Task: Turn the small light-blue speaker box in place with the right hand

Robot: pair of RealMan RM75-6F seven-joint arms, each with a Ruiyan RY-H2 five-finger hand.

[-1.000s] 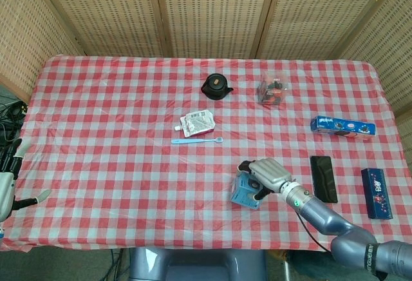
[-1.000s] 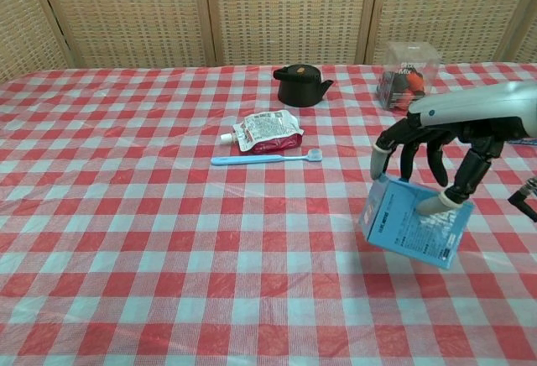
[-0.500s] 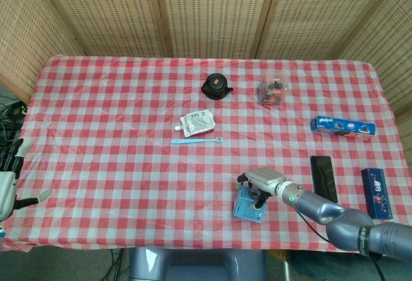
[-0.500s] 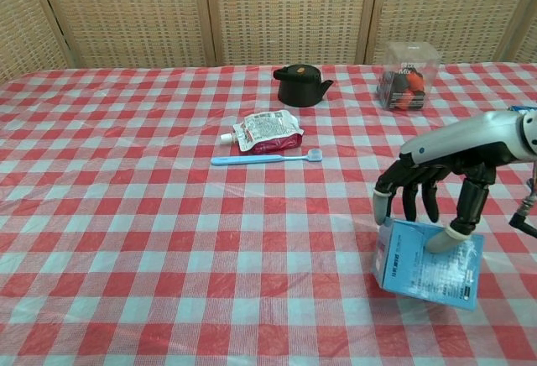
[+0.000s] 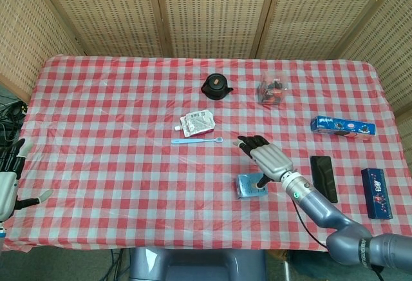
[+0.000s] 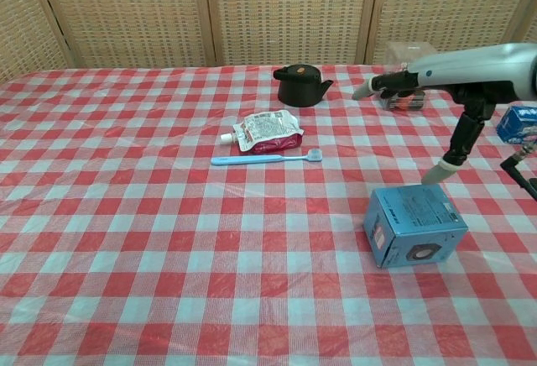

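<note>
box: speaker box (image 6: 414, 224) sits flat on the worktop (image 6: 126, 215), near my front edge, right of centre. Speaker picture faces the chest camera.
my right hand: right hand (image 6: 436, 89) is above and behind the box, fingers spread, holding nothing. Thumb tip hangs just over the box's far right corner; from the chest view I judge a small gap, not contact. In the head view the hand (image 5: 265, 155) overlaps the box (image 5: 250, 186), so that view does not settle it.
my left hand: left hand (image 5: 8, 181) is off the worktop's left edge, fingers apart, holding nothing.
progress: box is down and free of my hand, so the turn looks done or nearly so. Left, at most: check the facing and clear the arm.
nearby: phone (image 5: 323, 178) lies right of the box, close. Dark blue carton (image 5: 377, 193) further right. Blue pack (image 5: 342, 126) sits toward the far right.
further off: toothbrush (image 6: 266, 158) and pouch (image 6: 267, 130) mid-worktop, black pot (image 6: 299, 84) and clear snack tub (image 6: 409, 70) at the back.
obstacles: nothing touches the box. The phone is the only thing close enough to catch on a wider swing.
</note>
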